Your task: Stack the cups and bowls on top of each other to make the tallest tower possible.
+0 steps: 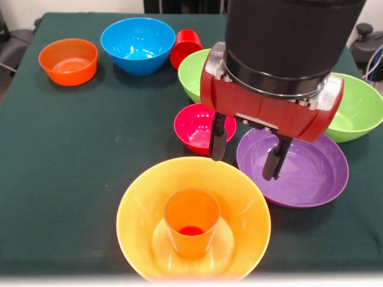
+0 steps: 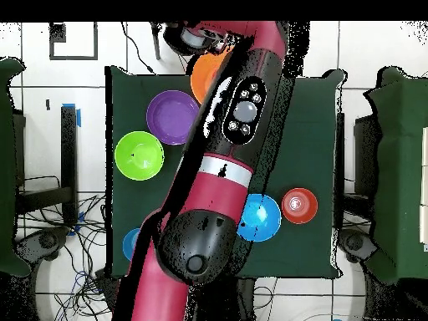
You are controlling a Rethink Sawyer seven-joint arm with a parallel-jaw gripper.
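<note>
Hovering open and empty, the gripper [image 1: 244,147] hangs between the small crimson bowl [image 1: 196,127] and purple bowl [image 1: 299,168], probably to pick the crimson one for the tower: an orange cup [image 1: 191,221] upright in the big orange bowl [image 1: 137,209], near centre. The front view shows seven bowls, two cups.

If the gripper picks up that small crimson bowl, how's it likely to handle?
The small crimson bowl looks like glossy plastic, so probably stiff, light and a bit slippery between the open gripper fingers. Its rounded sides suggest it may rock or skid if nudged.
</note>
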